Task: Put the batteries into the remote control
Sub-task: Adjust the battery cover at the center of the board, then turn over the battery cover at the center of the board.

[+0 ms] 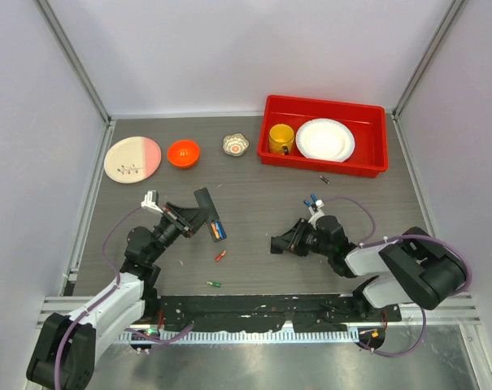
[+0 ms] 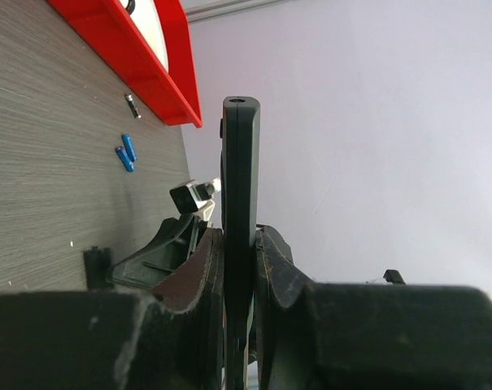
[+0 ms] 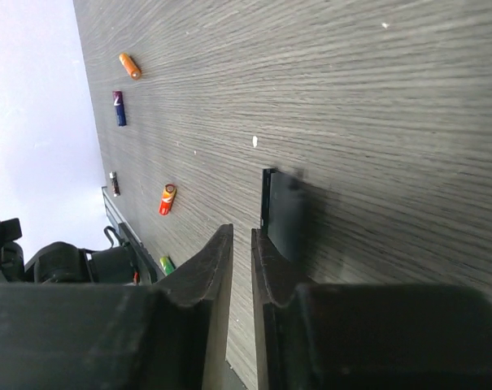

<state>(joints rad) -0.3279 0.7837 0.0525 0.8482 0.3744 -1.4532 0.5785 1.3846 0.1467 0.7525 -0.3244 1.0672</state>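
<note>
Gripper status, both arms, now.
Left gripper: closed on the remote control.
Right gripper: fingers slightly apart, nothing between them; small black piece just beside them.

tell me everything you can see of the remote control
The remote control is a slim, flat black bar, plastic by its look, with rounded edges. The left wrist view shows it edge-on, with a small round hole in its far end. The left gripper is shut on its near part, clamping both flat faces and holding it raised. No other contact can be made out.
</note>
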